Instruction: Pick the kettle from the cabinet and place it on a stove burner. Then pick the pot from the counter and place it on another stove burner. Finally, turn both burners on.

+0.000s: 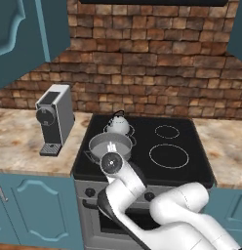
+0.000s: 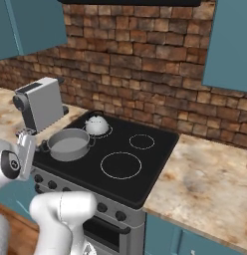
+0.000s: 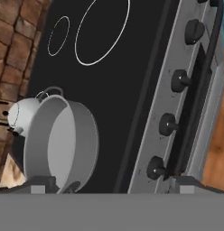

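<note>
Grey metal pot [image 1: 110, 146] and white kettle [image 1: 117, 124] sit on the stove's [image 1: 191, 168] left burners, left of centre; the claw [image 3: 109, 182], spread wide and empty, faces the knobs [image 3: 155, 168], probably next.

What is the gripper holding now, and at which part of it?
Nothing is held. The gripper is open above the front edge of the stove; the pot and the kettle both rest on the cooktop, apart from the fingers.

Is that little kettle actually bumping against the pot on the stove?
Cannot tell. In the right base view the kettle sits just behind the pot with perhaps a thin dark strip of cooktop between them, but in the other two views they overlap.
</note>
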